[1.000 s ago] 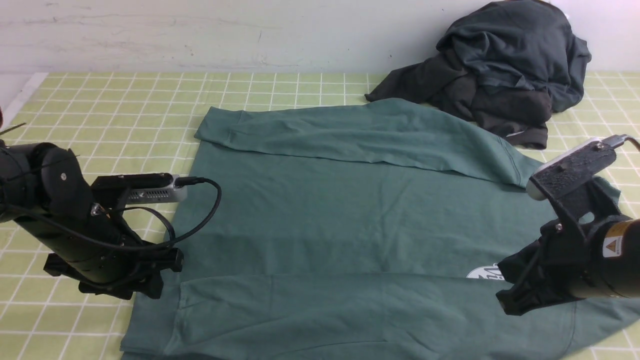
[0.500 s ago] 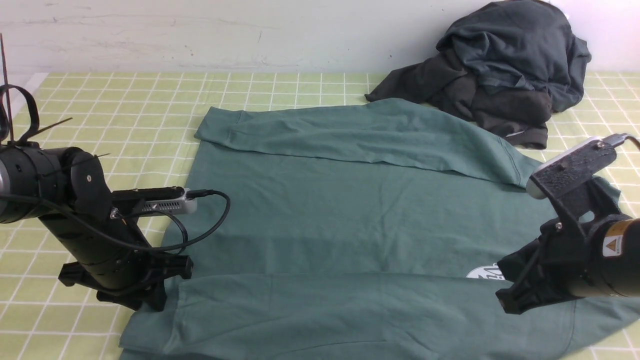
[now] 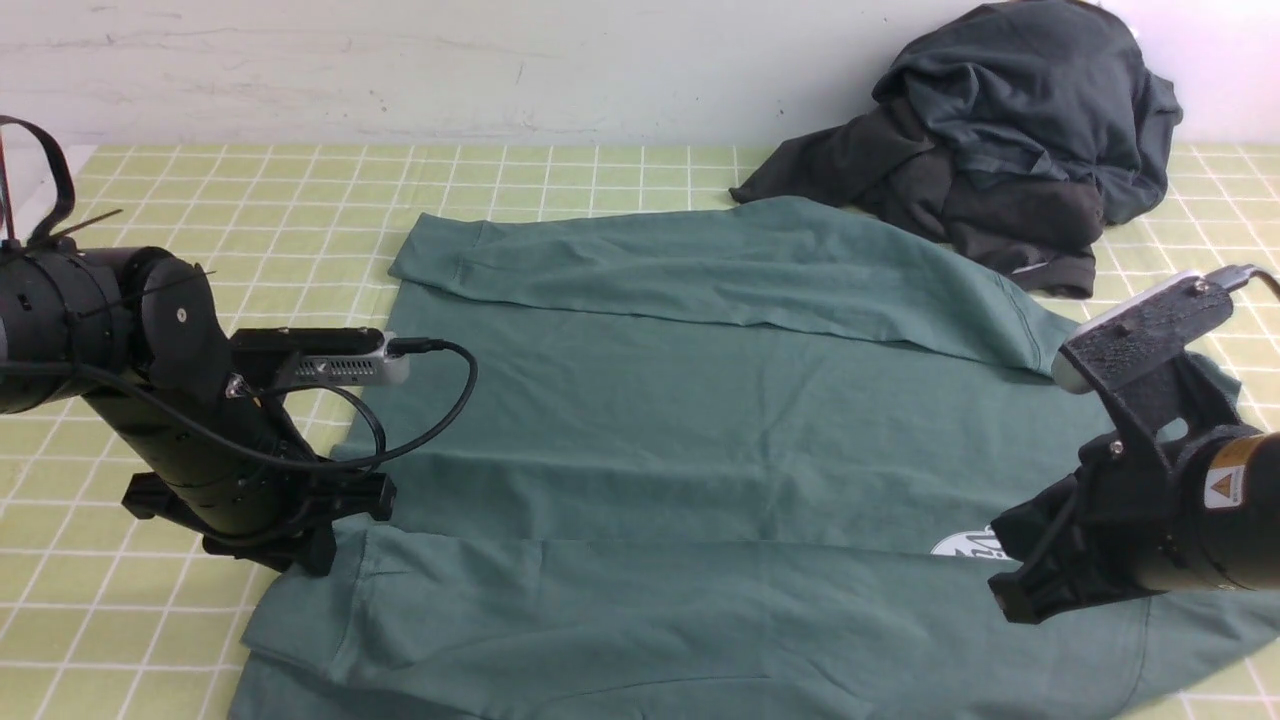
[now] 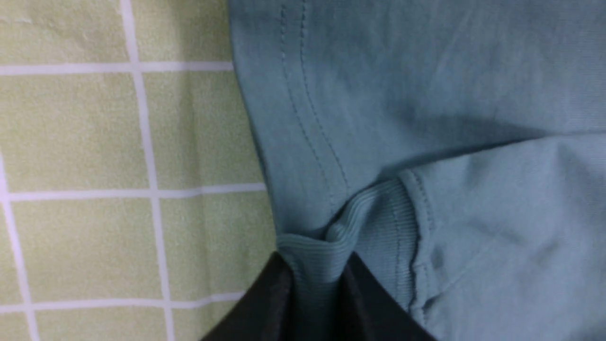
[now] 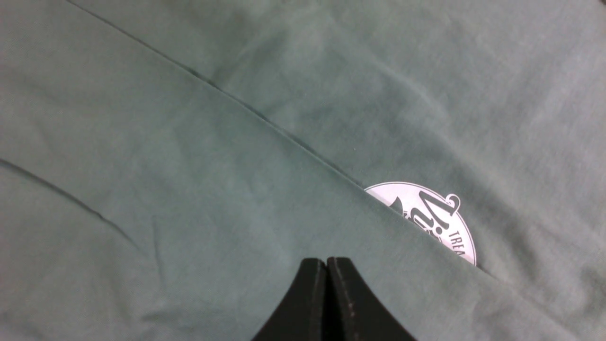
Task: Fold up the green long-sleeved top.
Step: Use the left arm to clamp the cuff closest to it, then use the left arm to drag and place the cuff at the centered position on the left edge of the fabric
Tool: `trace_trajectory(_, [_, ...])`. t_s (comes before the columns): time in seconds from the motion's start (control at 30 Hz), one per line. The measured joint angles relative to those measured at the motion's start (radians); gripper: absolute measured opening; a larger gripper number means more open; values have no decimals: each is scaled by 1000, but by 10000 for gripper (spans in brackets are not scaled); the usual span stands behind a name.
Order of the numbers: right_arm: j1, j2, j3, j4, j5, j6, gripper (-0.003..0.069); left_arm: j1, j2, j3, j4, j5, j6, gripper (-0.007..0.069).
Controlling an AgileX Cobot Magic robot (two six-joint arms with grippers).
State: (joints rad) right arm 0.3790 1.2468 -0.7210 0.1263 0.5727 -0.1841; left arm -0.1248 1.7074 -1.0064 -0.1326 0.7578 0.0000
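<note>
The green long-sleeved top (image 3: pixel 700 440) lies spread on the checked table, with its far sleeve folded across its top edge and its near sleeve laid across its lower part. My left gripper (image 3: pixel 315 545) is at the top's left edge, shut on the ribbed cuff (image 4: pixel 331 237) of the near sleeve. My right gripper (image 3: pixel 1010 600) hovers low over the near sleeve at the right, jaws shut and empty (image 5: pixel 326 265). The white round logo (image 3: pixel 965 547) shows half covered by the sleeve edge, also in the right wrist view (image 5: pixel 431 218).
A dark charcoal-grey garment (image 3: pixel 1000 140) lies heaped at the back right against the wall. The yellow-green checked tablecloth (image 3: pixel 230 210) lies bare to the left and behind the top.
My left gripper has moved only a little, and the near sleeve lies almost as before. The right arm has stayed almost still.
</note>
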Motion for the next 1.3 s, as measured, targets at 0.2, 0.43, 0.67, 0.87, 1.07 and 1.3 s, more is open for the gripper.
trace_trajectory(0.2, [0,0,-1,3,0,0,-14,0,0,-1,8,26,0,164])
trace_trajectory(0.43, [0,0,-2,3,0,0,-14,0,0,-2,13,31,0,23])
trace_trajectory(0.67, [0,0,-2,3,0,2,-14,-39,-28,-115,11,140,36,20])
trace_trajectory(0.87, [0,0,-2,3,0,2,-14,-53,-32,-264,11,222,55,20])
trace_trajectory(1.07, [0,0,-2,-26,0,2,-14,-91,-32,-502,10,189,93,20])
trace_trajectory(1.3, [0,0,-2,-90,4,2,-14,-91,-5,-592,121,116,57,20])
